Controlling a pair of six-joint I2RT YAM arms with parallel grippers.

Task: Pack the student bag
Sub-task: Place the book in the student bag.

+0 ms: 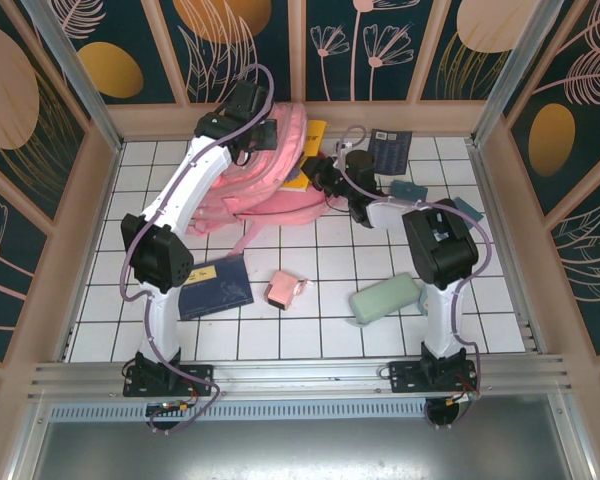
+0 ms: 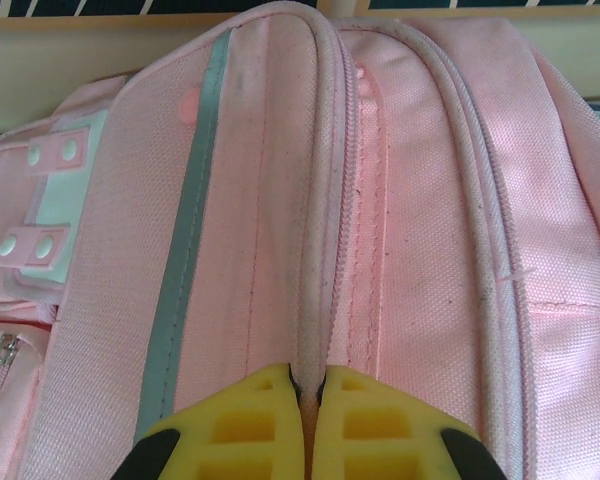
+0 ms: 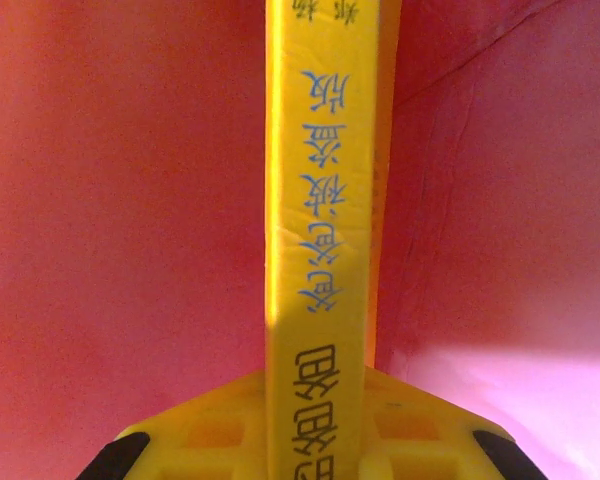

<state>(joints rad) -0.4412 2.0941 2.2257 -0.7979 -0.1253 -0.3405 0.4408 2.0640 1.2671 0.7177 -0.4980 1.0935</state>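
1 bag (image 1: 285, 140) at the worktop's far edge, left of centre. Left gripper (image 2: 307, 385) is pinched shut on its top seam (probably holding the mouth open). Right gripper (image 3: 317, 400) is clamped on 1 yellow book (image 3: 315, 220), spine pointing straight ahead into the bag. Loose near the front edge: 1 blue book (image 1: 215, 287), 1 pouch (image 1: 285, 290), 1 green case (image 1: 385, 298).

student bag (image 2: 420, 200): pink, grey-blue stripe (image 2: 185, 260) left of left gripper (image 2: 307, 400). book (image 3: 320, 200) between right gripper (image 3: 315, 425) fingers: yellow, blue characters. Red-pink fabric either side.
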